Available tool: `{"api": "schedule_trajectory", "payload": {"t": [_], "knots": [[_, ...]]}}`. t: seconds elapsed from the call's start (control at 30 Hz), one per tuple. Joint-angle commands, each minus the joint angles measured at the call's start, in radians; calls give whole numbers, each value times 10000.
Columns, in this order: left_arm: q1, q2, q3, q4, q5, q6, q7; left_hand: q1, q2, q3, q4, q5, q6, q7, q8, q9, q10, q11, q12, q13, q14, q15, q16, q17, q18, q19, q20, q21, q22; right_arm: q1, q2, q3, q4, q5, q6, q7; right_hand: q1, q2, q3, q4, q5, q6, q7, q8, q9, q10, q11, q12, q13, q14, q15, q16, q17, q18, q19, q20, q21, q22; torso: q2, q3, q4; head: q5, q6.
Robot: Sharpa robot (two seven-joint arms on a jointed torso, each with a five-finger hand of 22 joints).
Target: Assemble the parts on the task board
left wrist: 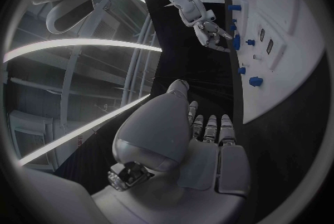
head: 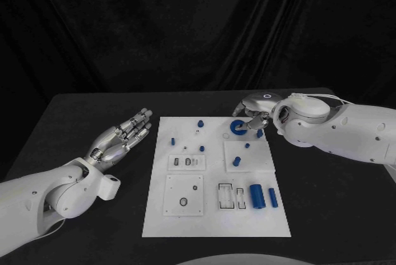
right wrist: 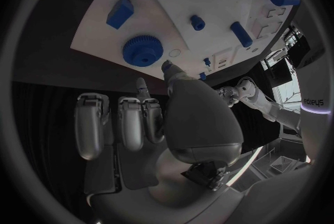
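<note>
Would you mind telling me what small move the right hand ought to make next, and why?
Probably close the fingers on the blue gear. The right hand sits at the far edge of the task board with its fingertips beside the gear, seemingly not yet gripping it; the left hand is off the board.

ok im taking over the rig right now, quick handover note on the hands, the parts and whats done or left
Left hand: holds nothing, fingers stretched out flat, over the bare table left of the task board.
Right hand: at the board's far edge, fingertips next to the blue gear; whether it grips the gear cannot be told.
Parts: two blue cylinders lie near the board's right edge, and small blue pegs are scattered across the far half.
Done: cannot tell that anything is seated.
Left: the slots in the near half look open, so most of the assembly remains.
</note>
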Motion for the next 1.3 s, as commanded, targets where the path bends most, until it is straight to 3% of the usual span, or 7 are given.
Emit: {"api": "schedule_trajectory", "payload": {"t": [0.03, 0.67, 0.93, 1.07, 1.13, 1.17, 1.3], "knots": [[6, 3, 8, 5, -37, 188, 1168, 65, 0, 70, 9, -13, -81, 17, 3, -6, 3, 37, -66, -9, 13, -77, -36, -13, 192, 7, 71, -33, -10, -45, -7, 9, -23, -242, 211, -351, 58, -41, 66, -26, 186, -55, -7, 79, 68, 1093, 52, 24, 2629, 1009, 37, -69, 2437, -148, 582, 61, 64, 1899, -9, -16, 6, 2, -7], [5, -5, 7, -12, -37, 276, 1102, 80, 1, 90, -1, -24, -93, 26, 2, -7, 3, 50, -66, -9, 13, -37, -36, -13, 192, 7, 114, -33, -10, -186, -43, 9, -97, -321, 573, -520, 147, 43, 190, -381, 1533, -320, 43, 1246, 953, 1093, 92, 24, 2629, 922, 63, -276, 2047, -121, 507, 90, -5, 1867, -15, -29, -7, 55, -68], [5, -13, 7, -11, -37, 298, 1080, 87, 2, 105, -5, -29, -102, 36, 3, -6, 3, 60, -66, -9, 13, -5, -36, -13, 201, 7, 155, -33, -10, -259, 21, 9, -250, -322, 779, -605, 140, 76, 237, -507, 1790, -582, 75, 1594, 1244, 1093, 118, 24, 2629, 909, 82, -312, 1987, -111, 485, 102, -38, 1847, -11, -28, -12, 67, -86], [4, -14, 7, -13, -37, 314, 1062, 92, -2, 117, -8, -30, -98, 43, 5, -5, 3, 62, -66, -9, 13, 27, -36, -13, 211, 7, 198, -33, -10, -298, 48, 9, -310, -322, 825, -590, 156, 84, 355, -720, 2429, -846, 95, 2048, 1605, 1093, 137, 24, 2629, 898, 94, -343, 1936, -98, 458, 124, -84, 1821, -10, -26, -11, 69, -93], [4, -10, 7, -18, -37, 323, 1055, 92, -2, 117, -8, -30, -98, 43, 5, -5, 3, 62, -66, -9, 13, 27, -36, -13, 211, 7, 198, -33, -10, -318, 55, 9, -320, -322, 810, -549, 201, 62, 482, -889, 3087, -908, 106, 2365, 1850, 1093, 134, 24, 2629, 900, 107, -343, 1940, -96, 458, 115, -93, 1825, -11, -25, -6, 64, -93], [4, -9, 7, -20, -37, 328, 1052, 92, -2, 117, -8, -30, -98, 43, 5, -5, 3, 62, -66, -9, 13, 27, -36, -13, 211, 7, 198, -33, -10, -325, 57, 9, -319, -322, 781, -520, 257, 58, 610, -1021, 3560, -923, 101, 2611, 2045, 1093, 127, 24, 2629, 900, 96, -344, 1940, -95, 457, 117, -100, 1826, -12, -26, -7, 63, -92], [3, 2, 7, -33, -37, 347, 1041, 92, -2, 117, -8, -30, -98, 43, 5, -5, 3, 62, -66, -9, 13, 27, -36, -13, 211, 7, 198, -33, -10, -339, 57, 9, -299, -322, 587, -390, 315, 64, 896, -1316, 4275, -911, 71, 3360, 2631, 1093, 103, 24, 2629, 901, 74, -345, 1941, -95, 461, 97, -108, 1840, -16, -24, -3, 61, -96]]}}
